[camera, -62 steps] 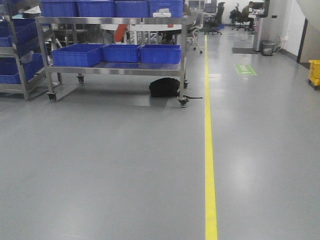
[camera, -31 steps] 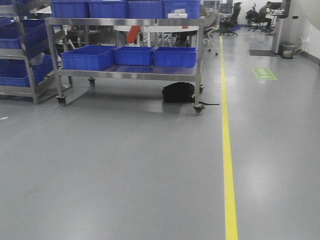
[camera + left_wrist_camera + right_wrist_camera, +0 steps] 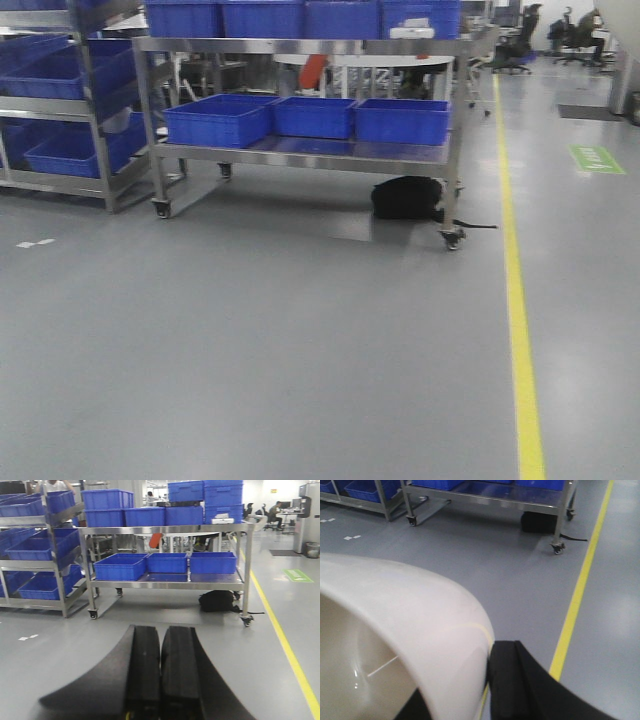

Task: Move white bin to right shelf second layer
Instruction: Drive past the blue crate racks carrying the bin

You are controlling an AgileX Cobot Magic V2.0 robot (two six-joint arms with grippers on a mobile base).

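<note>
Gripped cream-white smooth plastic tub (image 3: 410, 605) at its rim with right tool (image 3: 486, 680), above grey floor (image 3: 470, 565) near yellow painted line (image 3: 570, 615). Had left tool (image 3: 160, 630) closed, fingers touching, empty. Faced wheeled stainless-steel rack (image 3: 165, 530) carrying blue rectangular plastic crates (image 3: 120, 566).

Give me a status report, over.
Left gripper shut, empty. Right gripper shut on white bin. Cart ahead, black bag under it.
</note>
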